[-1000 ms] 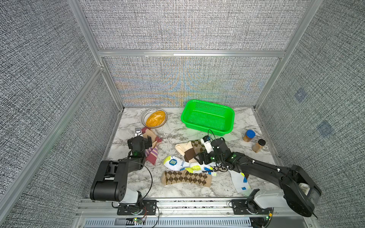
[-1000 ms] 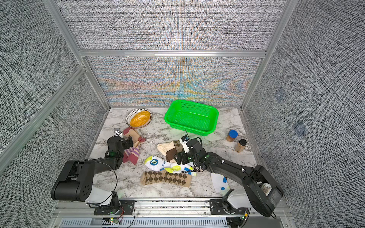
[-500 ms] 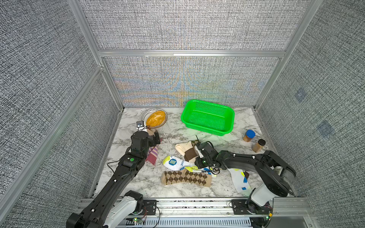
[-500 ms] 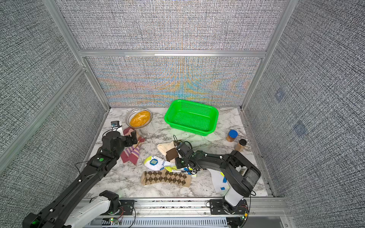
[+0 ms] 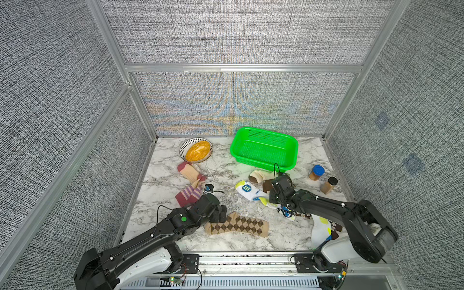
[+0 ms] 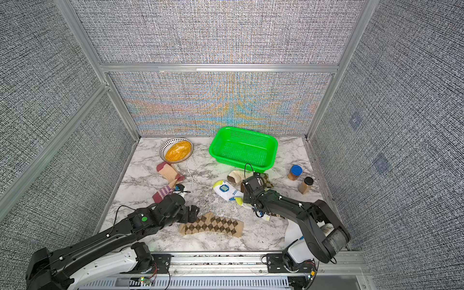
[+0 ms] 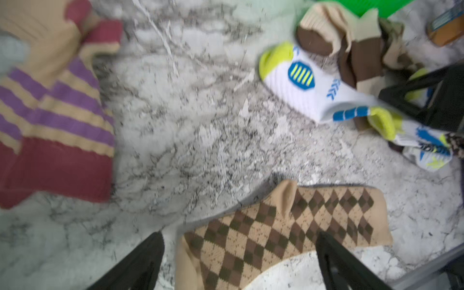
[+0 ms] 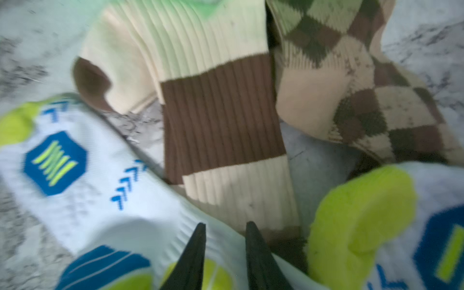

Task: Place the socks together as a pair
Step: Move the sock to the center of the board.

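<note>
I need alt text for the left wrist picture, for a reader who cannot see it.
The open left gripper straddles one end of a tan-brown argyle sock on the marble table. Farther off lie a maroon sock with purple stripes, a white sock with lime patches, and a cream sock with a brown band.

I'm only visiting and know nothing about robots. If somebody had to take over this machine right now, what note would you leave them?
Left gripper: open, straddling the end of the front argyle sock, not closed on it.
Right gripper: jaws nearly together over a white-and-lime sock; whether it grips is unclear.
Socks: the second argyle sock lies by the green basket, heaped with the cream brown-band sock.
Done: two maroon-peach striped socks lie touching on the left arm's side, seemingly paired.
Left: bring the argyles together, then sort the heap.
</note>
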`<state>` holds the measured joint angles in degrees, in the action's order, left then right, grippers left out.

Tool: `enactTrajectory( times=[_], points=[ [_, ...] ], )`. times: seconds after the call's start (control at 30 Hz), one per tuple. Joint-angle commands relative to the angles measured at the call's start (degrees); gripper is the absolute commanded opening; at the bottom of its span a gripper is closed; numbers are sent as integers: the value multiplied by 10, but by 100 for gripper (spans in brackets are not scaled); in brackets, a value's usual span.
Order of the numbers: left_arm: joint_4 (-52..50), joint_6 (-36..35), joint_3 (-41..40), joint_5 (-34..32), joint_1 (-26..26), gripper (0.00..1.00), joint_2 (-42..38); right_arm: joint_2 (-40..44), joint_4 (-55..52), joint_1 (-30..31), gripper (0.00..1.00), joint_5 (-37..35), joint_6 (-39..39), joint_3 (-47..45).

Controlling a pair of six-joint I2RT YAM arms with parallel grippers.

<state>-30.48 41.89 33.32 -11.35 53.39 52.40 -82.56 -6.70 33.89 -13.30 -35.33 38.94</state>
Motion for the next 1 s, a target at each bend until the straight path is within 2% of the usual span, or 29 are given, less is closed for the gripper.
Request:
enactTrajectory(
  times=[0.0, 0.07, 0.2, 0.27, 0.37, 0.53, 0.63, 0.77, 0.97],
  points=[
    [-7, 53, -20, 33, 5, 94, 12, 24, 20, 6, 42, 28, 14, 3],
    [0, 54, -21, 44, 5, 92, 33, 38, 11, 15, 51, 48, 22, 7],
    [42, 49, -13, 79, 5, 86, 78, 67, -36, 14, 61, 79, 10, 6],
    [59, 50, -8, 92, 5, 81, 98, 82, -61, 1, 62, 83, 6, 1],
    [89, 58, -11, 114, 5, 68, 137, 111, -89, -35, 63, 53, -4, -15],
    [95, 71, -14, 69, -5, 63, 208, 137, -45, -111, 64, 60, 26, -42],
    [112, 68, -25, 73, -32, 59, 235, 108, -25, -132, 64, 74, 44, -24],
    [124, 74, -48, 62, -53, 58, 233, 58, -10, -151, 64, 88, 57, 4],
    [105, 80, -69, 50, -61, 57, 181, 24, 18, -196, 64, 90, 73, 30]
  ],
)
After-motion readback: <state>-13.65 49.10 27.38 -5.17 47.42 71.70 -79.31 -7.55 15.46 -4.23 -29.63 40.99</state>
